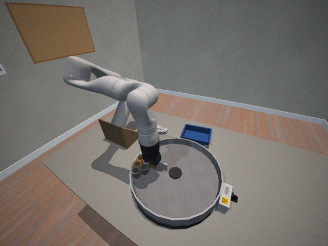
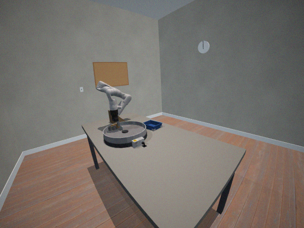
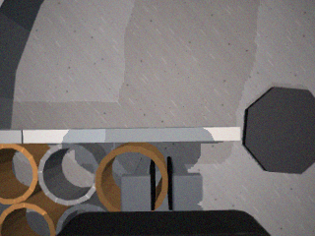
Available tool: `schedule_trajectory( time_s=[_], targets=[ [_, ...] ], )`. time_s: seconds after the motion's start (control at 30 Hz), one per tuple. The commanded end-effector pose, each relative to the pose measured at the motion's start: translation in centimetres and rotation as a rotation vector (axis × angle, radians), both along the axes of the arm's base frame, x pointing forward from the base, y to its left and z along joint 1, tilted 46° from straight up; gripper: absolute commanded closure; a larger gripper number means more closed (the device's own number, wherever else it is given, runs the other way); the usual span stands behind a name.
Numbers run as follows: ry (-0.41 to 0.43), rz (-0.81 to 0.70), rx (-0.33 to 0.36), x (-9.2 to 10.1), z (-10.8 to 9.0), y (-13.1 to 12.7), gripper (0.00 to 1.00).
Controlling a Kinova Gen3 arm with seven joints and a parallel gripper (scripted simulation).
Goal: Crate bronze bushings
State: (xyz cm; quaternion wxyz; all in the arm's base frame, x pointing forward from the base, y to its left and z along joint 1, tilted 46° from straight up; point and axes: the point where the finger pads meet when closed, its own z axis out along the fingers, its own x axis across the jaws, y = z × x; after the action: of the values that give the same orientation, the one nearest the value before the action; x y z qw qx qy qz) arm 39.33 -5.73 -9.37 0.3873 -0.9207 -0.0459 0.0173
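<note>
Bronze shows clearly in the wrist view: three bushings, one with its wall pinched by the hand (image 1: 156,164) (image 2: 116,124) (image 3: 160,175), left of the dark hub (image 1: 175,172) (image 2: 125,131) (image 3: 281,130). Top view shows two steel bushings (image 1: 140,170) near the turning table's rim (image 1: 221,171) (image 2: 125,138), and beyond the hub, the blue crate (image 1: 209,136) (image 2: 156,127), which the wrist view lacks.

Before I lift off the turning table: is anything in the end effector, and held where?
Yes: a bronze bushing, pinched by its side wall, one finger inside the ring, the other outside.

Bright blue crate (image 1: 196,134) (image 2: 152,124), grey-rimmed turntable (image 1: 176,217) (image 2: 125,140).
</note>
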Motion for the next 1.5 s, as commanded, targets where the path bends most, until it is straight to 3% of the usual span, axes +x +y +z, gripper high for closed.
schedule_trajectory(
  time_s=[0.0, 1.47],
  targets=[
    [-0.002, -0.003, -0.002, 0.1, 0.4, -0.4, 1.00],
    [-0.002, -0.003, -0.002, 0.2, 1.4, -1.5, 1.00]
  ],
)
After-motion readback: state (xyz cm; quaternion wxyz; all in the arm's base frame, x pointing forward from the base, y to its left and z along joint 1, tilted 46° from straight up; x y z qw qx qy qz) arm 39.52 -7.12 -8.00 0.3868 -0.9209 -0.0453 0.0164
